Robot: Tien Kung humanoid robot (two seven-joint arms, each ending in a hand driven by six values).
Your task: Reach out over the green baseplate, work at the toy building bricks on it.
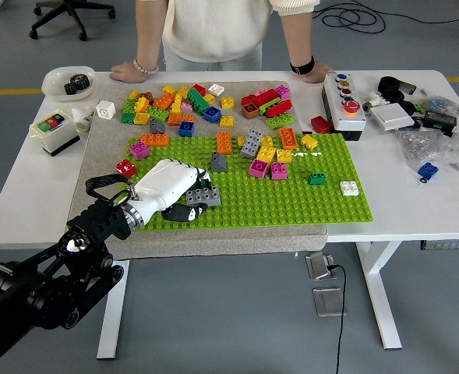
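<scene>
the left robot hand (171, 187), white-shelled on a black arm that comes in from the lower left corner, lies low over the near-left corner of the bright green studded plastic baseplate (291, 204). its fingers are curled down around a grey toy building brick (204, 195) at their tips, and they seem to be gripping or pressing it, though whether the brick is lifted or seated on the studs cannot be told. the baseplate sits on a grey felt mat (108, 148) on the white worktop (416, 210). a cluster of grey, orange, yellow and pink bricks (262, 153) stands further back on the plate, with a small green brick (317, 178) and a white brick (349, 187) to the right. a loose pile of mixed bricks (190, 103) lies on the mat behind. the right arm is out of view. a person stands at the far side, both hands resting flat on the worktop edge.

the step looks like placing or pulling the grey brick. the next move probably calls for a steady vertical push or lift without shifting the plate.
</scene>
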